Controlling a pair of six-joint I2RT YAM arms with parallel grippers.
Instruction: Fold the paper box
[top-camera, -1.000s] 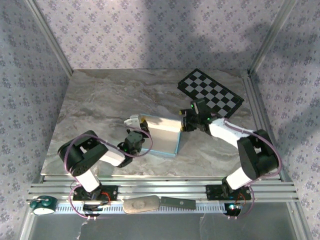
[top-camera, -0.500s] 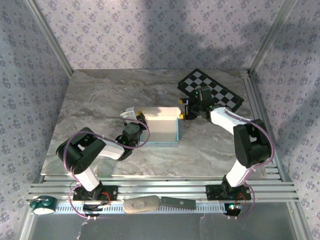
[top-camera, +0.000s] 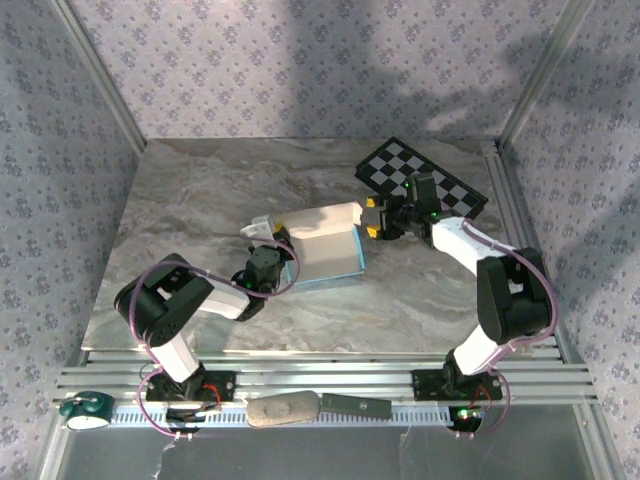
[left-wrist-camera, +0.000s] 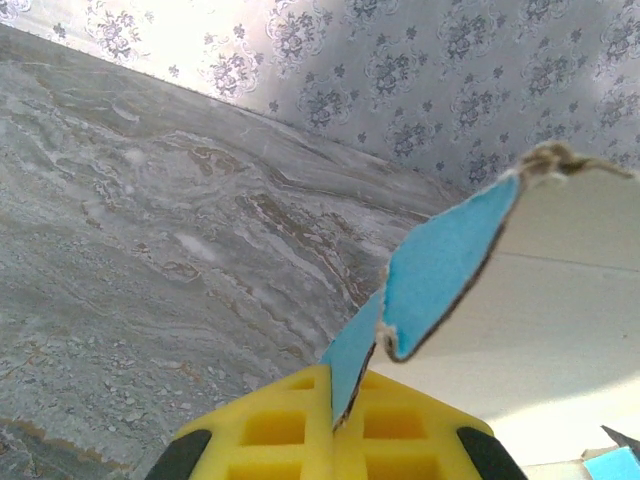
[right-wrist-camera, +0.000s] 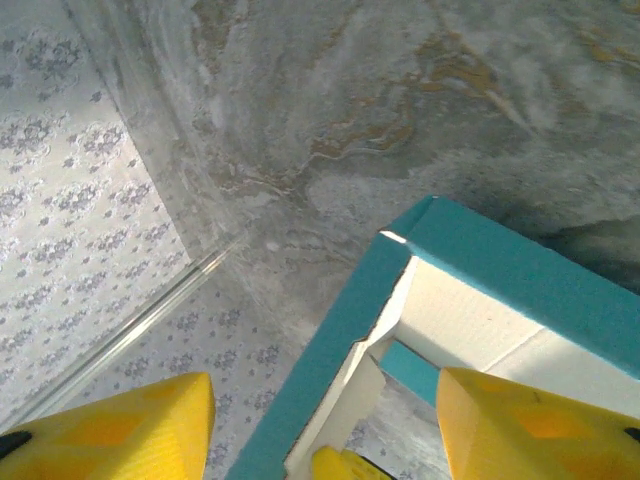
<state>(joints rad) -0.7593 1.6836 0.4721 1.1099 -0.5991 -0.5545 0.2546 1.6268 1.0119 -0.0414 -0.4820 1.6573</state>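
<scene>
Paper box (top-camera: 328, 248) lies partly folded on the counter (top-camera: 200, 200), at the centre of the overhead frame, white inside up. Left fingers (left-wrist-camera: 270, 432) pinch a turquoise flap on its left side. Right fingers (right-wrist-camera: 530, 420) stand wide around its upper-right corner.

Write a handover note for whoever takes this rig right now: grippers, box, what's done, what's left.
Left gripper: shut, pinching a flap with a turquoise back at the left side of the paper box.
Right gripper: open, with one finger on each side of the box's far right corner, not clamped.
Box: in the middle of the table, open side up, white inside, turquoise walls.
Done: the side walls stand up.
Left: the far flap is loose and the box is not closed. Fold the flaps in and shut it.
</scene>
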